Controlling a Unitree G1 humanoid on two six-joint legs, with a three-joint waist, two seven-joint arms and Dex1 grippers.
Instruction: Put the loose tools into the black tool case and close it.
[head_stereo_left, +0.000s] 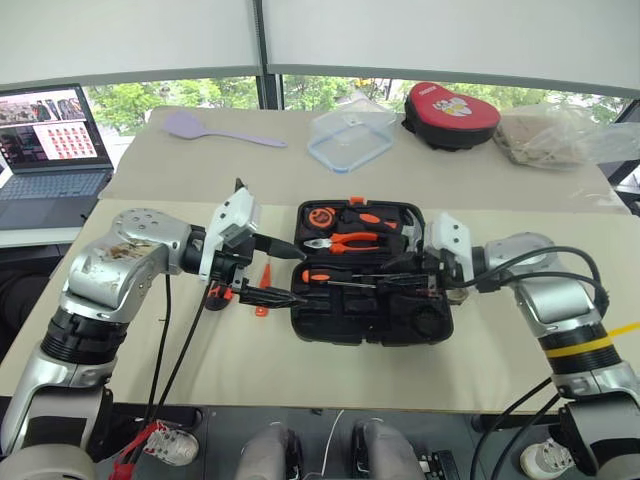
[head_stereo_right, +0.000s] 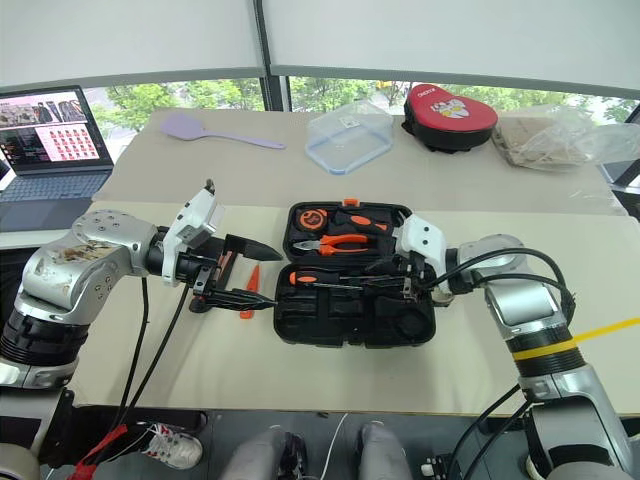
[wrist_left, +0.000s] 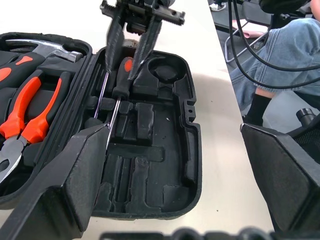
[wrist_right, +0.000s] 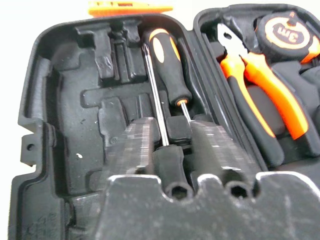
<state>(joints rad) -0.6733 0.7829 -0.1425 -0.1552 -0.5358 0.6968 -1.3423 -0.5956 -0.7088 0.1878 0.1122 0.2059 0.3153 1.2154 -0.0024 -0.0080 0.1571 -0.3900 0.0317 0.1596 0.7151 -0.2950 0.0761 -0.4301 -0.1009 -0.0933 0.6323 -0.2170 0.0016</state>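
Observation:
The black tool case (head_stereo_left: 372, 330) lies open at the table's middle. Its far half holds orange-handled pliers (head_stereo_left: 345, 241) and a tape measure (head_stereo_left: 320, 217). Two screwdrivers lie in its near half. One has an orange-and-black handle (wrist_right: 167, 65). My right gripper (wrist_right: 172, 140) reaches in from the case's right side and is closing on the other screwdriver's black handle (wrist_right: 167, 160). My left gripper (head_stereo_left: 300, 277) hovers open at the case's left edge with nothing between its fingers. A slim orange tool (head_stereo_left: 266, 273) lies on the table just left of the case.
At the far side of the table are a lilac spatula (head_stereo_left: 215, 130), a clear plastic box (head_stereo_left: 350, 138), a red-and-black pouch (head_stereo_left: 450, 115) and a plastic bag (head_stereo_left: 560, 135). A laptop (head_stereo_left: 50, 140) stands at the far left.

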